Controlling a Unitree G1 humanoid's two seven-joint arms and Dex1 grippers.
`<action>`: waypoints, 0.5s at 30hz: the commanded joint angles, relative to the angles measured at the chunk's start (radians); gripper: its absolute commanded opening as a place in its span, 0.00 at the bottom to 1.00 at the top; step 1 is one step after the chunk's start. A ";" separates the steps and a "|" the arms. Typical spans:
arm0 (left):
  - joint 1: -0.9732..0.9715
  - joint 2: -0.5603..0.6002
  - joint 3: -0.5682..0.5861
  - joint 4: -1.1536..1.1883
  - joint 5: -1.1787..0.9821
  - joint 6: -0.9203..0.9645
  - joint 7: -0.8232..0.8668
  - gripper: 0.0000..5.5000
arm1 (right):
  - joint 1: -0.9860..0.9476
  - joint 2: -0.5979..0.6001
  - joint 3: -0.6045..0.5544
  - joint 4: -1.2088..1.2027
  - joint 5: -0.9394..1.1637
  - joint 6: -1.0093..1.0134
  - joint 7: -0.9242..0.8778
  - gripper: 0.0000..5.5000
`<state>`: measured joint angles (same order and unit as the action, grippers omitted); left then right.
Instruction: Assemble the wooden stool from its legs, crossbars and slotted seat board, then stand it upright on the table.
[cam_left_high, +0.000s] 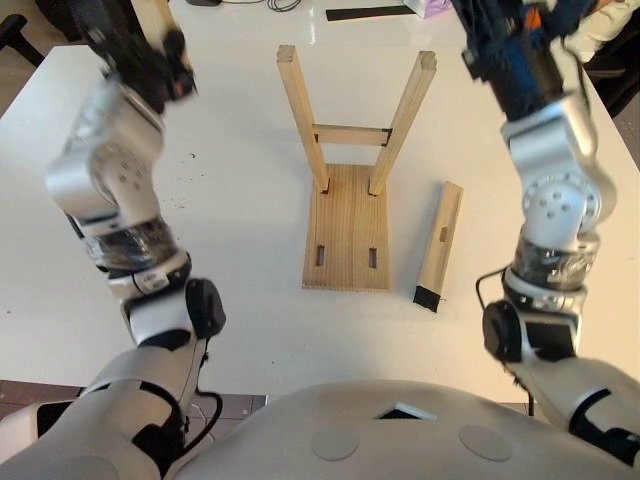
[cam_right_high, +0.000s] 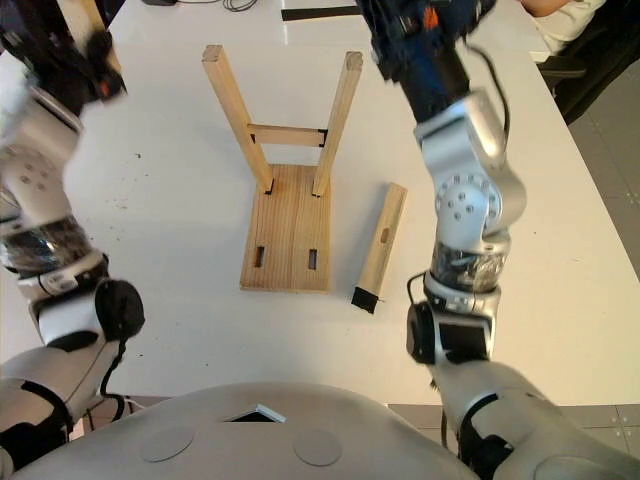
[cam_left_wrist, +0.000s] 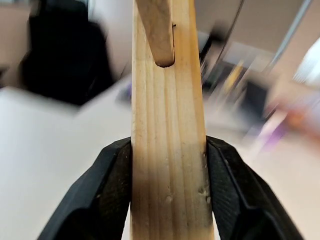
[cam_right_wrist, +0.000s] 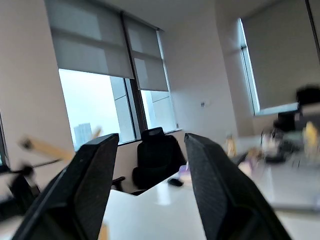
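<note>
1. At the far left, the left gripper (cam_left_wrist: 169, 165) is held up above the white table (cam_left_high: 230, 200). Its two black fingers (cam_left_wrist: 110, 190) are clamped on the sides of a wooden leg (cam_left_wrist: 167, 150). The rounded end of a thinner bar (cam_left_wrist: 157, 27) sits in a slot of this held leg.
2. In the middle of the table the seat board (cam_left_high: 345, 235) lies flat.
3. Two legs, the left one (cam_left_high: 303, 115) and the right one (cam_left_high: 403, 120), stand up from the two slots at the board's far end. A crossbar (cam_left_high: 350, 135) joins them partway up.
4. The two slots at the board's near end (cam_left_high: 320, 255) are open, with nothing in them.
5. Just to the right of the board, apart from it, a loose leg (cam_left_high: 440, 245) lies flat on the table, its dark-tipped end toward the robot.
6. At the far right, the right gripper (cam_right_wrist: 150, 165) is raised over the table's far edge. Its fingers (cam_right_wrist: 85, 185) are spread apart with nothing between them.
</note>
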<state>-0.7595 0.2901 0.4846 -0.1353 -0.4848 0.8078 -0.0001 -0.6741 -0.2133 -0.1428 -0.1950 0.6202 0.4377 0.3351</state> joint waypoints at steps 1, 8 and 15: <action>-0.087 -0.029 0.029 -0.106 -0.153 -0.081 -0.076 0.37 | -0.141 -0.053 0.063 0.112 -0.160 -0.096 0.015 0.44; 0.017 0.033 -0.064 -0.271 -0.327 -0.113 -0.318 0.37 | -0.287 -0.138 0.077 0.228 -0.038 0.028 0.311 0.44; 0.248 0.147 -0.216 -0.324 -0.386 -0.114 -0.659 0.37 | -0.363 -0.301 0.008 0.284 0.276 0.323 0.719 0.44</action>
<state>-0.5746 0.3910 0.3106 -0.4304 -0.8507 0.7010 -0.5545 -1.0034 -0.4620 -0.1453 0.0723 0.8753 0.7242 0.9581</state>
